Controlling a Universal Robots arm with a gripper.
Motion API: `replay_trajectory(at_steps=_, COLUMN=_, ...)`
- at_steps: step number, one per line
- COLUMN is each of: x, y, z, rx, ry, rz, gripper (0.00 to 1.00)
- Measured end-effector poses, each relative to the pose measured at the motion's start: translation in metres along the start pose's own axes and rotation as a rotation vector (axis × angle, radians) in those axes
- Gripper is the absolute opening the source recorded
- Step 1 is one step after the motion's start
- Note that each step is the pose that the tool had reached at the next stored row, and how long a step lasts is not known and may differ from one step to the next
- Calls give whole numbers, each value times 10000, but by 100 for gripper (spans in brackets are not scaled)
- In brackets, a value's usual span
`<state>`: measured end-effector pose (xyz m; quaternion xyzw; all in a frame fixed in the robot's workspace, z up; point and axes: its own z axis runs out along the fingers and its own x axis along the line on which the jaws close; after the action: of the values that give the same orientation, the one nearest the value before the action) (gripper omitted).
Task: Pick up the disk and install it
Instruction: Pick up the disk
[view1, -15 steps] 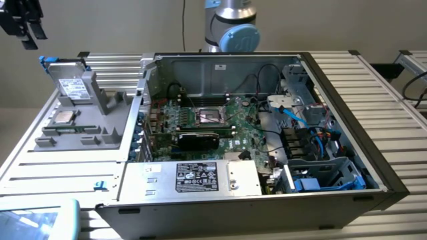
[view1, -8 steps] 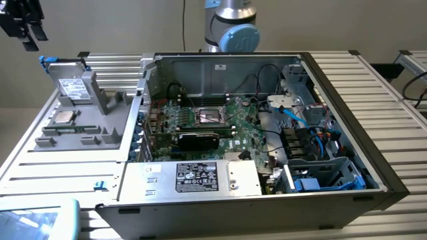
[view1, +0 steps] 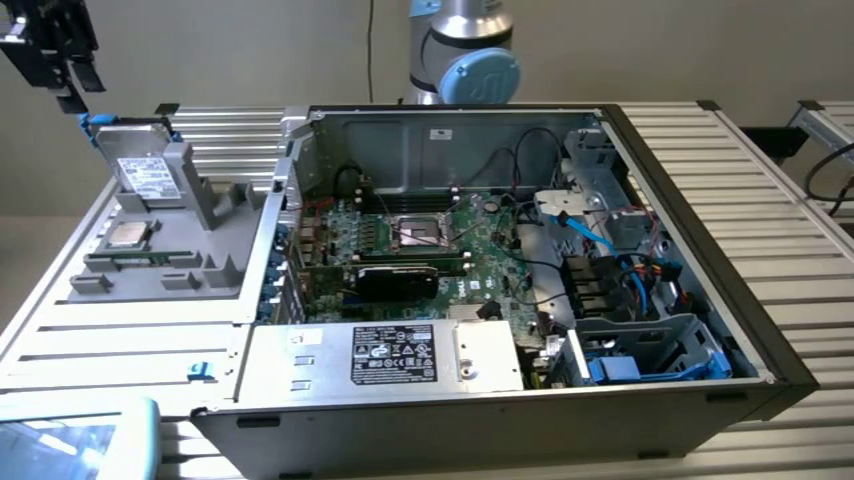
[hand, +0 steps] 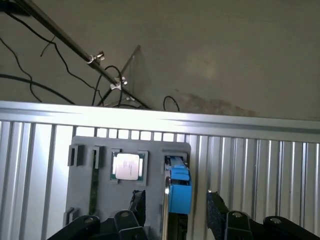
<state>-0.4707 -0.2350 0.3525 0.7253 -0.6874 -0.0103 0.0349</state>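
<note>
The disk (view1: 144, 178), a silver-grey drive with a white label in a blue carrier frame, leans in a slot of the grey fixture (view1: 160, 262) at the exterior view's left. My gripper (view1: 78, 90) hangs just above the disk's upper blue edge, apart from it. In the wrist view the disk (hand: 179, 192) shows edge-on with its blue carrier. My gripper (hand: 176, 210) is open, with one black finger on each side of the carrier and nothing held.
A small square CPU chip (view1: 127, 235) (hand: 127, 166) lies in the same fixture beside the disk. The open computer case (view1: 694, 210) takes up the middle, with its motherboard (view1: 414, 240), a silver box with a black label (view1: 400, 355) and a blue-trimmed drive bay (view1: 654, 350).
</note>
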Motion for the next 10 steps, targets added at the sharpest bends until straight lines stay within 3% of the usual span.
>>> replay_trajectory(at_steps=10, x=14, y=-28, z=180, rx=-1, ry=1, rz=-28, gripper=60)
